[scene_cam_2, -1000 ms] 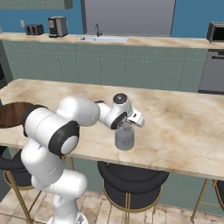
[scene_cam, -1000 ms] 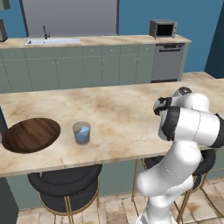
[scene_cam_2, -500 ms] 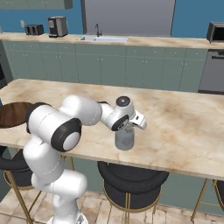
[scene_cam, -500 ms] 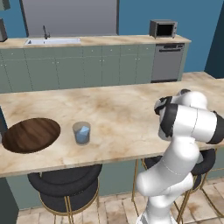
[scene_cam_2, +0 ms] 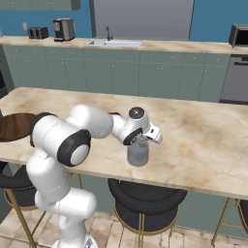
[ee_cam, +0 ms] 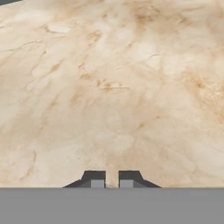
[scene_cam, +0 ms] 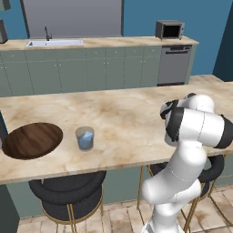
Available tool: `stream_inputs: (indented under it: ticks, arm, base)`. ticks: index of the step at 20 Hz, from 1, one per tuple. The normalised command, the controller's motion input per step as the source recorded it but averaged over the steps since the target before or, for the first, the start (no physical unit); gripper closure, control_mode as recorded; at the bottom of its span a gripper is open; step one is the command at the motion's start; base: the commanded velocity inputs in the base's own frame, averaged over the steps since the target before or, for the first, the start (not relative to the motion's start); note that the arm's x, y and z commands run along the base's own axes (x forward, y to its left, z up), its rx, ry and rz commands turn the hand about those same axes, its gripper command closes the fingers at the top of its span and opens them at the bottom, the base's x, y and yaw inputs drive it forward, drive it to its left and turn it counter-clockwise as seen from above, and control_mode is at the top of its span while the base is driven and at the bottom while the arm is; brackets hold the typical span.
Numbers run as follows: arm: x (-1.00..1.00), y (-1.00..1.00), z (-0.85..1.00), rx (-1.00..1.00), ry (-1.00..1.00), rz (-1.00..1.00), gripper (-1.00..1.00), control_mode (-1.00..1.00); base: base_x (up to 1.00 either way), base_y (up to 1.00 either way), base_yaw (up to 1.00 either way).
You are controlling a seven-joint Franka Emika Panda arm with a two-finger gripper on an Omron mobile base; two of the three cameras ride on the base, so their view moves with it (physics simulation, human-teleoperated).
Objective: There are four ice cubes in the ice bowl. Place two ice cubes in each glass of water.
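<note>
Fingertips (ee_cam: 97, 178) sit almost together at the bottom of the hand view, a thin slit between them and nothing held — the gripper (ee_cam: 112, 179) is closed on air, facing bare marble counter (ee_cam: 113, 87).

In the right base view the hand hangs at the near edge of the island, directly above one glass of water (scene_cam_2: 137, 154); the wrist covers the glass's top, so whether any ice is inside cannot be told. The arm (scene_cam_2: 97, 123) folds back across the counter toward the robot's left.

Farther left along the island, in the left base view, the second glass of water (scene_cam: 85, 138) stands near the front edge, holding a bluish ice cube. Just beyond it to the left lies the ice bowl (scene_cam: 32, 140) — wide, dark wood, its inside looking plain brown.

Across the aisle runs a back counter with a sink (scene_cam: 54, 43), a dishwasher (scene_cam: 173, 64) and a microwave (scene_cam: 169, 29).
</note>
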Motion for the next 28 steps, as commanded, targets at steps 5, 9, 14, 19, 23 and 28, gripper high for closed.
stream_inputs:
  ticks: [5, 9, 14, 19, 23, 28]
  arm:
    - [0.11, 0.07, -0.06, 0.00, 0.00, 0.00, 1.00, -1.00]
    - [0.22, 0.16, -0.09, 0.00, 0.00, 0.00, 1.00, -1.00]
    - [0.11, 0.03, -0.12, 0.00, 0.00, 0.00, 1.00, -1.00]
    - [0.00, 0.00, -0.03, 0.00, 0.01, 0.00, -1.00, -1.00]
    - [-0.08, 0.00, 0.03, 0.00, -0.01, 0.00, -1.00, -1.00]
    - [-0.72, 0.02, 0.35, 0.00, -0.21, 0.01, -1.00, -1.00]
  base:
    - [0.00, 0.00, 0.00]
    - [0.00, 0.00, 0.00]
    - [0.00, 0.00, 0.00]
    - [0.00, 0.00, 0.00]
    - [0.00, 0.00, 0.00]
    - [0.00, 0.00, 0.00]
